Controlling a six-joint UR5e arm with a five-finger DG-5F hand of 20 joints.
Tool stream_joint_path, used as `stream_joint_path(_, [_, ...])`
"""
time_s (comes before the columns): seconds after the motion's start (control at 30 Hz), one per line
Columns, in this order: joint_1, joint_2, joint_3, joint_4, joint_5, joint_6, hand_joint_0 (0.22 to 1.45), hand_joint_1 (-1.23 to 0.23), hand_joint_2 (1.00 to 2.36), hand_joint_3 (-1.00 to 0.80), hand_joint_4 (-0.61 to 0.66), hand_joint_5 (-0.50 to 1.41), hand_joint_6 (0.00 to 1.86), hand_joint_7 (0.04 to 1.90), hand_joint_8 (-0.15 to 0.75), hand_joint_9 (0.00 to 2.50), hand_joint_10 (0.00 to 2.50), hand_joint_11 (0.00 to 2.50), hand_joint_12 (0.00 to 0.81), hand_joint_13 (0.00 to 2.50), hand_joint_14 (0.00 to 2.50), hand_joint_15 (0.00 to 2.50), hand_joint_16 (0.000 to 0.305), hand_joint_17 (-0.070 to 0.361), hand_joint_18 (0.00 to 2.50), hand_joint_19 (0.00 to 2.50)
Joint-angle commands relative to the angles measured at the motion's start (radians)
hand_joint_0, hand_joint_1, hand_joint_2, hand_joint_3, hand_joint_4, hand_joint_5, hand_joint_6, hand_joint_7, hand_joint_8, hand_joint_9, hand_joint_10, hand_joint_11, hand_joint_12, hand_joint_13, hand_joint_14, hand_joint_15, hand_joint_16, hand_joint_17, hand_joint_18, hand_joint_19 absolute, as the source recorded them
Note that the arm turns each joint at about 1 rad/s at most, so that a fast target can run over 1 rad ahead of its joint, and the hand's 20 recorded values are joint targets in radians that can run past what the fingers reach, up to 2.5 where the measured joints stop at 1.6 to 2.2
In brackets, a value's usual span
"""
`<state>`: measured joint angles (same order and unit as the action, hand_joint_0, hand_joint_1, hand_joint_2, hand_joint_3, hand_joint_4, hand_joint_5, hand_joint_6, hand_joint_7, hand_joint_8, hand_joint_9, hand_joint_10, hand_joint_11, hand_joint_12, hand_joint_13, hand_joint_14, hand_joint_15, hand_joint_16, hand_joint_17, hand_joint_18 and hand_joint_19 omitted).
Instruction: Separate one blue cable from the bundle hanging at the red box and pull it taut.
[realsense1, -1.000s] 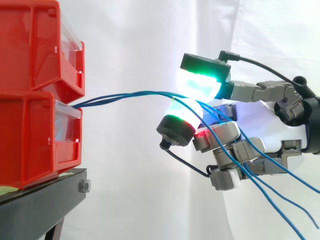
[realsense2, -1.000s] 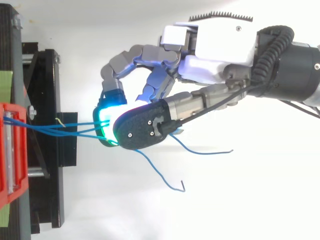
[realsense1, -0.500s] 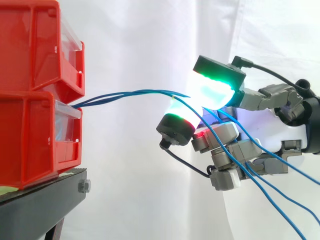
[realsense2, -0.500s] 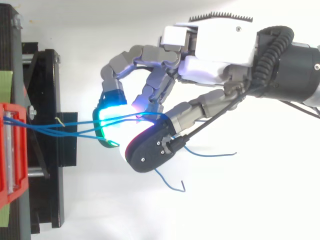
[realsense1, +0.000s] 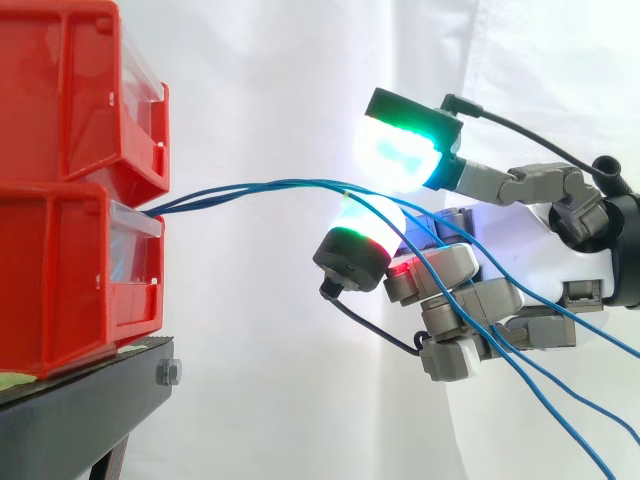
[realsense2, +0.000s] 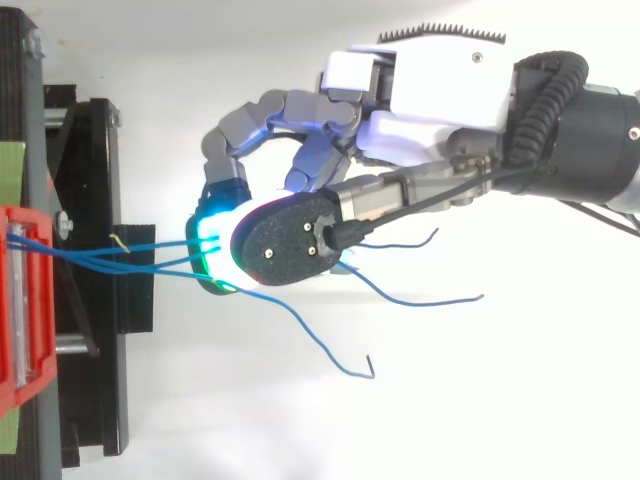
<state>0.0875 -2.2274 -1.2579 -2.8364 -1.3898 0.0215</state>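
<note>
Several thin blue cables (realsense1: 250, 188) leave the gap between the two stacked red bins (realsense1: 60, 280) and run right to my hand (realsense1: 545, 270). They pass between the green-glowing thumb pad (realsense1: 400, 155) above and a white-green fingertip pad (realsense1: 365, 225) below, with hardly any gap. Behind the pinch they drape down over the curled fingers toward the lower right. From above, the thumb (realsense2: 285, 245) covers the spot where the cables (realsense2: 150, 258) enter the hand (realsense2: 440, 100). Their loose ends (realsense2: 330, 350) trail out to the right.
The red bins (realsense2: 20, 300) stand on a black stand (realsense1: 80, 400) at the left. The stand's black frame (realsense2: 90, 300) juts out under the cables. A white curtain hangs behind.
The thumb swung away to the right, letting the cables lie on the lower fingertip, then came back forward over them. The loose ends have shifted and spread further right.
</note>
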Motion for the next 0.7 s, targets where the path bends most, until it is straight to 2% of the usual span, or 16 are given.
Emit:
stream_joint_path(0.0, [0.0,0.0,0.0,0.0,0.002,0.0,0.61,-0.56,1.01,-0.4,0.09,-0.17,0.82,1.24,0.247,1.14,0.01,1.65,0.282,1.24,0.18,1.94,0.038,0.085,0.97,0.98])
stream_joint_path(0.1, [0.0,0.0,0.0,0.0,0.002,0.0,0.6,-0.71,1.02,-0.21,0.08,-0.17,0.84,1.29,0.255,1.14,0.01,1.68,0.29,1.24,0.19,1.92,0.039,0.088,0.98,0.97])
stream_joint_path(0.17, [0.0,0.0,0.0,0.0,0.002,0.0,0.61,-0.77,1.02,-0.15,0.05,-0.18,0.85,1.31,0.251,1.13,0.01,1.68,0.294,1.24,0.19,1.92,0.039,0.089,0.98,0.97])
stream_joint_path(0.3, [0.0,0.0,0.0,0.002,0.003,0.0,0.62,-0.8,1.02,-0.15,0.04,-0.19,0.87,1.24,0.25,1.11,0.01,1.68,0.291,1.23,0.19,1.94,0.04,0.089,0.98,0.97])
stream_joint_path(0.4, [0.0,0.0,0.0,0.0,0.0,0.0,0.64,-0.85,1.01,-0.31,0.08,-0.19,0.86,1.22,0.243,1.08,0.0,1.68,0.289,1.22,0.18,1.92,0.04,0.091,0.98,0.96])
stream_joint_path(0.43, [0.0,0.0,0.0,0.0,0.0,0.0,0.65,-0.85,1.0,-0.47,0.11,-0.19,0.86,1.22,0.246,1.08,0.0,1.66,0.291,1.22,0.18,1.94,0.04,0.09,0.98,0.96])
stream_joint_path(0.47, [0.0,0.0,0.0,0.0,0.0,0.0,0.61,-0.81,1.0,-0.5,0.12,-0.19,0.86,1.21,0.244,1.09,0.0,1.66,0.286,1.22,0.18,1.94,0.04,0.09,0.98,0.96])
stream_joint_path(0.5, [0.0,0.0,0.0,0.0,0.0,0.0,0.56,-0.7,1.0,-0.5,0.12,-0.17,0.85,1.21,0.25,1.13,0.0,1.67,0.298,1.23,0.2,1.92,0.041,0.091,0.99,0.96])
stream_joint_path(0.6, [0.0,0.0,0.0,0.0,-0.002,0.0,0.56,-0.6,1.0,-0.5,0.12,-0.16,0.84,1.23,0.248,1.18,0.0,1.68,0.299,1.24,0.2,1.92,0.04,0.09,0.99,0.97])
stream_joint_path(0.67, [0.0,-0.001,0.0,0.0,-0.002,0.0,0.59,-0.44,1.0,-0.5,0.1,-0.15,0.83,1.24,0.238,1.22,0.01,1.68,0.283,1.26,0.19,1.93,0.038,0.086,0.99,0.98])
